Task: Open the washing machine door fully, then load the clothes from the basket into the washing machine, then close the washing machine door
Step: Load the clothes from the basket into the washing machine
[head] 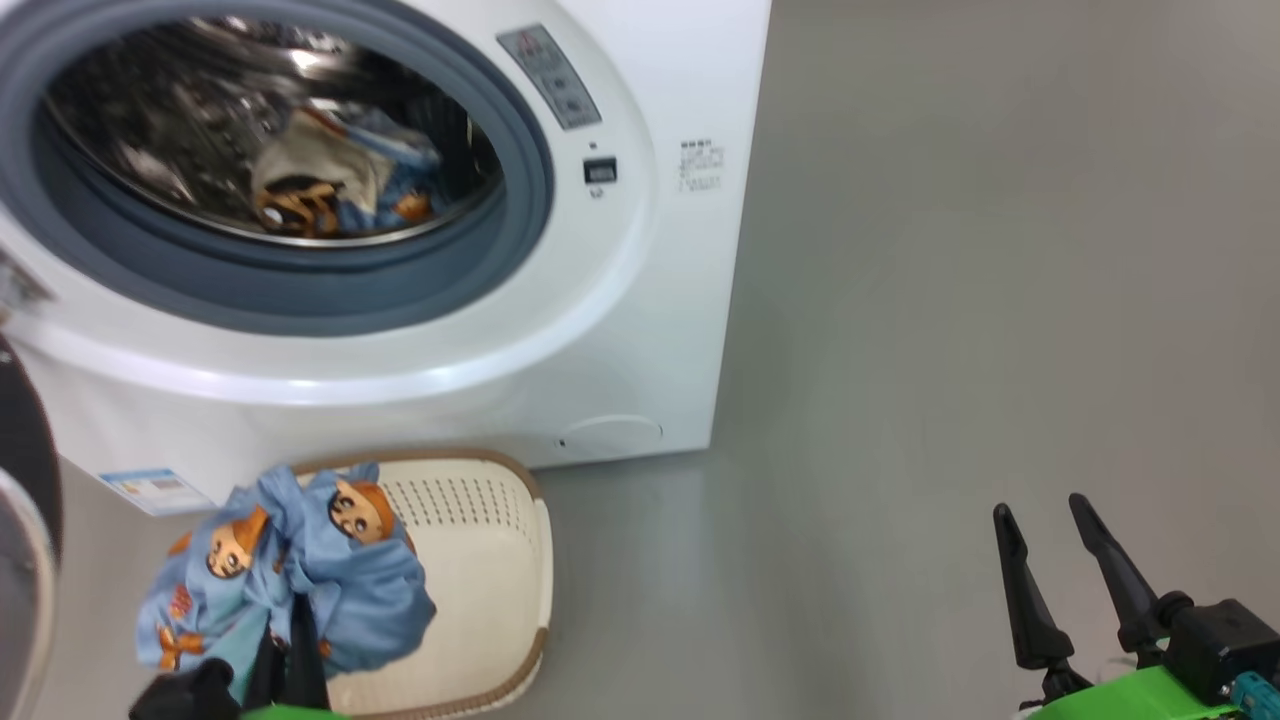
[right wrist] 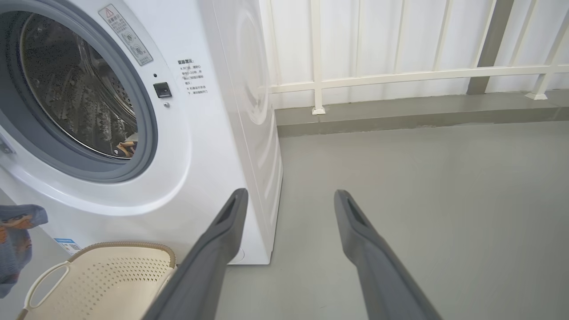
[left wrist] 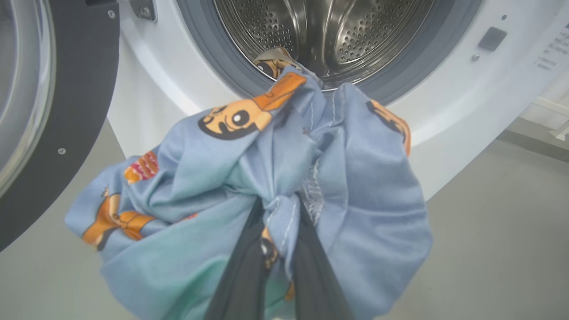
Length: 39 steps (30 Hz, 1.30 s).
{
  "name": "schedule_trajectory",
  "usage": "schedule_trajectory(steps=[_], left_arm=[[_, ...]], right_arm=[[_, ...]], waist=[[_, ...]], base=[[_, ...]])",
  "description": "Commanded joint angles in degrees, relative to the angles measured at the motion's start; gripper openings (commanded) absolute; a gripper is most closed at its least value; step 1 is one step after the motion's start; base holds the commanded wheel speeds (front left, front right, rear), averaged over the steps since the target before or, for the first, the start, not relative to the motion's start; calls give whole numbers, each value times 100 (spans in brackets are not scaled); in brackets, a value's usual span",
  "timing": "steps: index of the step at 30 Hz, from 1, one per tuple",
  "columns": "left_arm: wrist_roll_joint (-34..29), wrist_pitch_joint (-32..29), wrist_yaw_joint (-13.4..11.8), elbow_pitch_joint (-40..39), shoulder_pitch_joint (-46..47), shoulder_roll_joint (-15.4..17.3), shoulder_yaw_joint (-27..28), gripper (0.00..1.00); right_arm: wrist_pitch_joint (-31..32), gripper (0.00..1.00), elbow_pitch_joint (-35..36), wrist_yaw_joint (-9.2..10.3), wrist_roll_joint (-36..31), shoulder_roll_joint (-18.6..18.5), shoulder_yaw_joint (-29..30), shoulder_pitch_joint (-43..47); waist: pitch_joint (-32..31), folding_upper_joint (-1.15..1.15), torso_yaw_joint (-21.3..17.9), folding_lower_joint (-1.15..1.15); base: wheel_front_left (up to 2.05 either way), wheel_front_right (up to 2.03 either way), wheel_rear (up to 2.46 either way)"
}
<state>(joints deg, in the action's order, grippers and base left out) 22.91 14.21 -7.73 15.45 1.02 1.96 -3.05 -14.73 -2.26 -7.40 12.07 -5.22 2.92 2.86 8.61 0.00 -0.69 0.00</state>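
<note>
Washing machine (head: pixel 640 330) takes the upper left of the head view, white front, grey gasket (head: pixel 300 290). Its door (left wrist: pixel 84 111) stands swung open on my left, black rim and glass at the frame edge. Drum (head: pixel 180 130) faces me; 1 bundle of clothes (head: pixel 310 180), cream and bear print, lies at its bottom.

Basket (head: pixel 500 560) sits on the floor (head: pixel 950 300) just in front of the machine's foot, below the opening. What shows of its inside holds no cloth.

Bear-print cloth (left wrist: pixel 213 186), light blue, hangs bunched above the basket's left end.

Left hand (left wrist: pixel 280 213): 2 fingers pinched together on a gathered knot of that cloth, folds spilling to both sides. Right hand (head: pixel 1040 510): fingers spread wide, holding and touching nothing, well off to the right above the floor.

Relation that matters: drum mouth lies ahead of and above the left hand, nearly in line with its fingers in the left wrist view. Left arm is the near one; the right is well apart from the opening. My judgement: unloading step, probably not the last piece. Next move is to let the cloth go into the basket. Risk: trailing folds catching on the basket's rim.
</note>
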Motion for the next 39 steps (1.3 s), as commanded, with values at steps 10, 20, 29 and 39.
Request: schedule_trajectory(steps=[10, 20, 29, 39], left_arm=[[-422, 79, -161, -904, -790, 92, -85, 0], [-661, 79, -167, -1442, -1133, 92, -121, 0], [-795, 79, -211, -1727, -1308, 92, -192, 0], [-895, 79, -162, -1801, -1143, 92, -223, 0]], right_arm=[[-27, 100, 129, -9, -89, -23, -205, 265], [-27, 100, 123, -9, -152, 7, -301, 389], [-27, 100, 107, -9, -192, -4, -335, 490], [-27, 100, 135, -9, -179, 50, -272, 439]], waist=[[-972, 0, 259, 0], [-1225, 0, 224, 0], [-1281, 0, 167, 0], [-1043, 0, 121, 0]], base=[[0, 0, 0], [0, 0, 0], [0, 0, 0], [0, 0, 0]])
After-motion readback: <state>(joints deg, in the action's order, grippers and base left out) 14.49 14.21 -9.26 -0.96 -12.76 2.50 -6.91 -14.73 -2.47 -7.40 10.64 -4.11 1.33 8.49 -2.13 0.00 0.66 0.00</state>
